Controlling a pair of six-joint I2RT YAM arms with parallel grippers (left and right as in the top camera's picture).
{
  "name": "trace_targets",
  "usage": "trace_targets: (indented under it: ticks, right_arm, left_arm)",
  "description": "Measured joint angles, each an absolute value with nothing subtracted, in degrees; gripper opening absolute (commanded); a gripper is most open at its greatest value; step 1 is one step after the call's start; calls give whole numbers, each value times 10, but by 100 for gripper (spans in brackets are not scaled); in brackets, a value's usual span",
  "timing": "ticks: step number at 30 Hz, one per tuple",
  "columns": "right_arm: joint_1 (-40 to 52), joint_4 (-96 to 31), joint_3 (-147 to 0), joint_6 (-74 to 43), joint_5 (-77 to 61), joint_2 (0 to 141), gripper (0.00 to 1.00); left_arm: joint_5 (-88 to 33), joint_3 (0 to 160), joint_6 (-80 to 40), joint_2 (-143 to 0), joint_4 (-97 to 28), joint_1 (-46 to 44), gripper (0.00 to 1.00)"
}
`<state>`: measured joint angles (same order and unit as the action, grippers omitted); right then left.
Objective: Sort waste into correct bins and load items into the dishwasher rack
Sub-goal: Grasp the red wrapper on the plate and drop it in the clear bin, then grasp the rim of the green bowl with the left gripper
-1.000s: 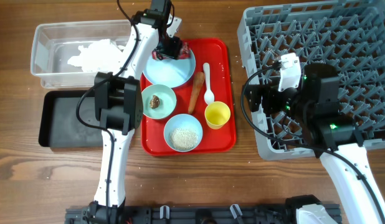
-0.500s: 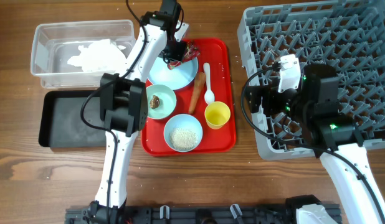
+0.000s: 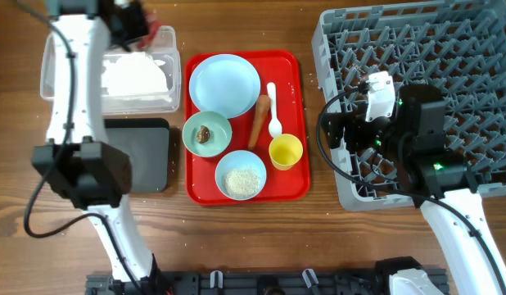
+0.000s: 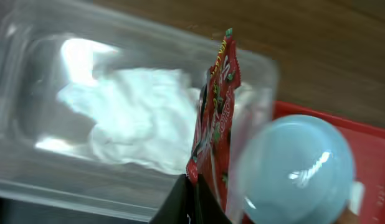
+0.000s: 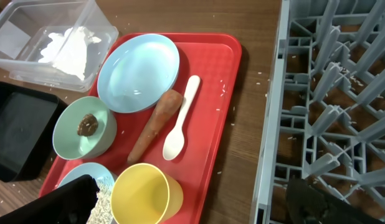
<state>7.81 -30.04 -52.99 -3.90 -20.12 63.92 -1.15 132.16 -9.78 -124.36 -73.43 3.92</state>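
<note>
My left gripper (image 4: 194, 196) is shut on the small red wrapper (image 4: 215, 118), which hangs over the right end of the clear plastic tub (image 4: 30, 180). The crumpled white napkin (image 4: 130, 118) lies inside that tub. In the overhead view the left gripper (image 3: 132, 23) is above the tub's back right corner. My right gripper (image 5: 199, 202) stands open and empty over the left edge of the grey dishwasher rack (image 3: 425, 49), up and to the right of the yellow cup (image 5: 146, 193). The tray carries the light blue plate (image 3: 224, 84), carrot stick (image 3: 258, 120), white spoon (image 3: 273, 111), green bowl (image 3: 212, 143) with a brown lump (image 3: 203, 133), and blue bowl of rice (image 3: 241, 174).
The shallow black tray (image 3: 146, 156) lies in front of the clear tub, partly under my left arm. The flat red tray (image 3: 295, 187) sits mid-table. A strip of bare wood separates the tray from the rack. Loose rice grains dot the tray and the wood.
My left gripper closed on the red wrapper at the plate, then swung left with it to above the clear tub. The right arm has stayed still.
</note>
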Motion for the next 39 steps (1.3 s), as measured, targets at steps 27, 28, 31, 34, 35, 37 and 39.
trace_targets:
  ticks: [27,28,31,34,35,37,39]
  right_arm:
    - [78,-287,-530,-45,-215,639,100]
    - [78,-287,-530,-45,-215,639,100]
    - [78,-287,-530,-45,-215,639,100]
    - [78,-287,-530,-45,-215,640,100]
    - [78,-288,-530,-45,-215,640,100]
    - [78,-288,-530,-45,-215,640,100]
    - [78,-288,-530,-45,-216,640,100]
  left_arm:
    - [-18,1266,-105,-1219,-871,-105,86]
    - [-19,1266,-111,-1219,-880,-119,86]
    - [-19,1255,-136,-1219,-881,-149,85]
    - [-23,1204,-163,-1219,-847,-177,81]
    - [-27,1183,-169,-1215,-824,-183,77]
    - [-34,1139,-180,-1213,-787,-199,71]
    - [-40,1091,-192,-1213,-756,-220,58]
